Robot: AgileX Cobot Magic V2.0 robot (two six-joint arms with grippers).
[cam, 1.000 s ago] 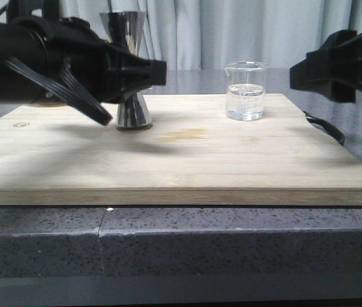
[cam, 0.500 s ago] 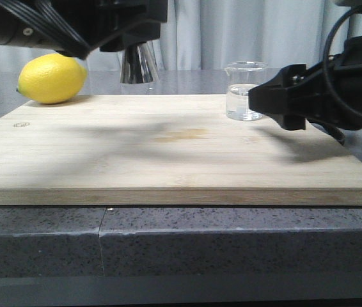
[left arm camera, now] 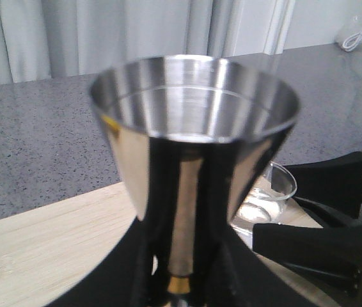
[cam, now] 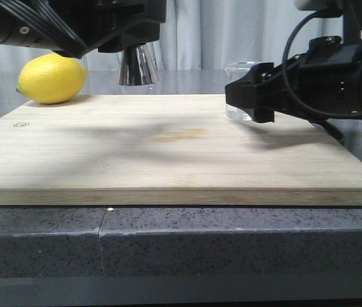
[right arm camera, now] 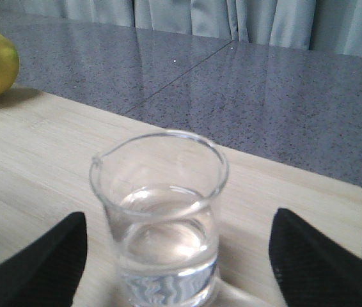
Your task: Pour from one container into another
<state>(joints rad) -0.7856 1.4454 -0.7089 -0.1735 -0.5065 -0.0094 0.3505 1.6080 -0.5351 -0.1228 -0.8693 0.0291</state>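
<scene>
Resting on speckled grey counter [cam: 168, 233], wooden board [cam: 168, 160] fronts pale curtains [cam: 194, 32].

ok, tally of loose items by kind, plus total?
Lemon: 1
Glass beaker: 1
Steel jigger: 1
Wooden board: 1
Total: 4

The clear glass beaker [right arm camera: 160, 217], part-filled with clear liquid, stands upright on the wooden board [cam: 168, 160]; the steel jigger [left arm camera: 190, 166] hangs upright above the board's far edge.
</scene>
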